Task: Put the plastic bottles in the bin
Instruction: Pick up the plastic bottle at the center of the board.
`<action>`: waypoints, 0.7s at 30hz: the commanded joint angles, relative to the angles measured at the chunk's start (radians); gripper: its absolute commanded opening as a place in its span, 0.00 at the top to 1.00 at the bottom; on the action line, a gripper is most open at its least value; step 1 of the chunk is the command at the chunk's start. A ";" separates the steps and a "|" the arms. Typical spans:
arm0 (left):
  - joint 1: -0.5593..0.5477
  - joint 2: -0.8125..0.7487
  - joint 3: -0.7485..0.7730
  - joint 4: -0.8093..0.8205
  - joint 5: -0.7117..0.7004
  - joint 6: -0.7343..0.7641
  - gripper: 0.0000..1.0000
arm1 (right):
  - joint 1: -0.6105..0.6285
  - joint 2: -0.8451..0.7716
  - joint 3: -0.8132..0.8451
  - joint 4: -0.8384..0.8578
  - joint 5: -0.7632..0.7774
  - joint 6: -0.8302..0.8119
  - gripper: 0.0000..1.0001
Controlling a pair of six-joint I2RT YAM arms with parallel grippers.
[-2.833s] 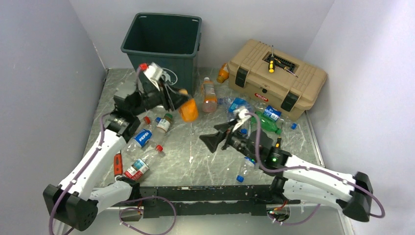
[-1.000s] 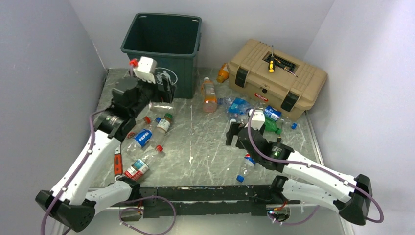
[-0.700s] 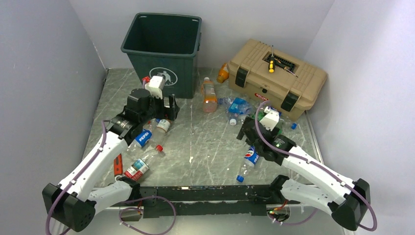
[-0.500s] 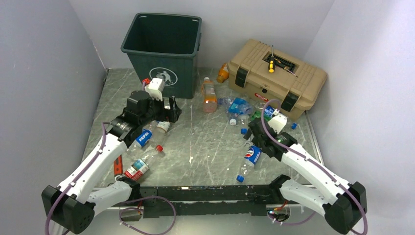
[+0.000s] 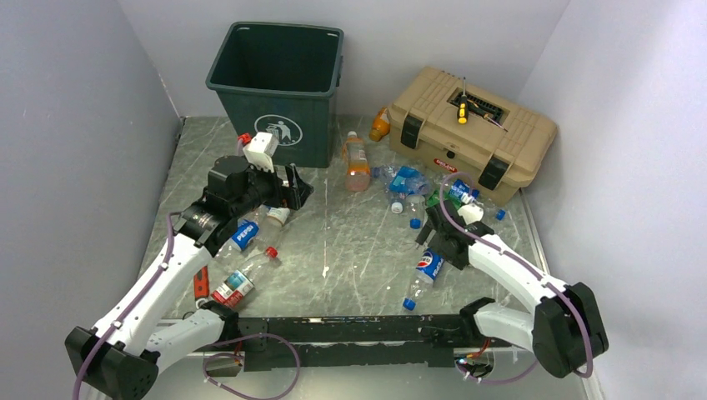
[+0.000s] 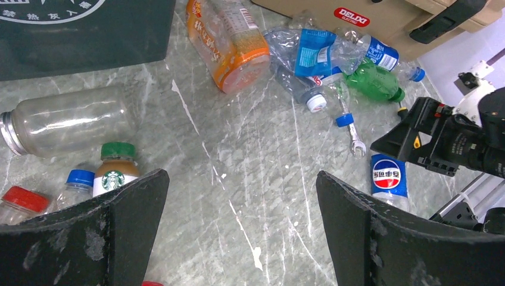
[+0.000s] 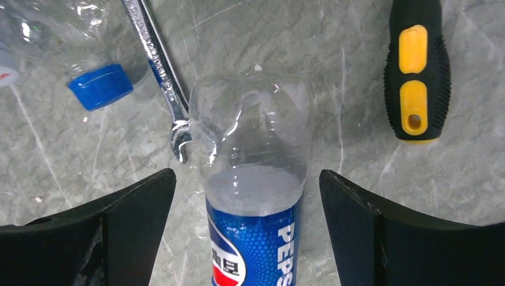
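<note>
two wide-spread fingers [image 7: 119, 238] of the right end effector [image 7: 247, 173] straddle a pepsi bottle [image 7: 253, 250] lying near the front of the worktop [image 5: 350, 242], with a gap on each side and nothing gripped yet. the bottle looks thin and empty, so a hard squeeze could crumple it or squirt it out sideways, and a grip on its rounded clear end rather than the labelled body would likely slip. a spanner [image 7: 156, 65] lies touching or just beside that end and a screwdriver [image 7: 417, 71] lies near on the other side; a finger coming down off line could snag either. the bottle's cap end is cut off in the wrist view. farther back on the left, the left end effector [image 6: 241, 176] hovers wide and empty over a cluster of small bottles. a clear jar [image 6: 65, 122] there looks like glass, so it could be taken by mistake. beyond, by the toolbox [image 5: 467, 133], a green bottle [image 6: 375, 80] and crushed clear ones overlap, too tangled to count. at the back stands the bin [image 5: 275, 27]. it is tall, so a bottle carried low could strike its rim, and its dark floor is hidden.
</note>
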 commanded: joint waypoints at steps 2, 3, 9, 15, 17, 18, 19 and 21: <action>-0.004 -0.014 -0.002 0.032 0.030 -0.013 0.01 | -0.028 0.042 -0.035 0.119 -0.075 -0.045 0.07; -0.004 -0.012 -0.001 0.032 0.031 -0.013 0.02 | -0.029 0.041 -0.042 0.130 -0.086 -0.047 0.08; -0.004 -0.015 -0.004 0.039 0.042 -0.019 0.03 | -0.030 0.037 -0.088 0.191 -0.125 -0.056 0.17; -0.006 -0.014 0.000 0.034 0.053 -0.014 0.04 | -0.030 0.039 -0.120 0.239 -0.163 -0.071 0.33; -0.008 -0.025 -0.005 0.040 0.052 -0.013 0.04 | -0.030 0.014 -0.116 0.231 -0.172 -0.073 0.41; -0.009 -0.031 -0.009 0.046 0.051 -0.012 0.04 | -0.030 -0.015 -0.110 0.221 -0.179 -0.075 0.44; -0.008 -0.038 -0.012 0.051 0.052 -0.011 0.04 | -0.029 -0.050 -0.101 0.208 -0.196 -0.077 0.46; -0.009 -0.052 -0.020 0.070 0.060 -0.010 0.04 | -0.023 -0.142 -0.079 0.189 -0.225 -0.083 0.49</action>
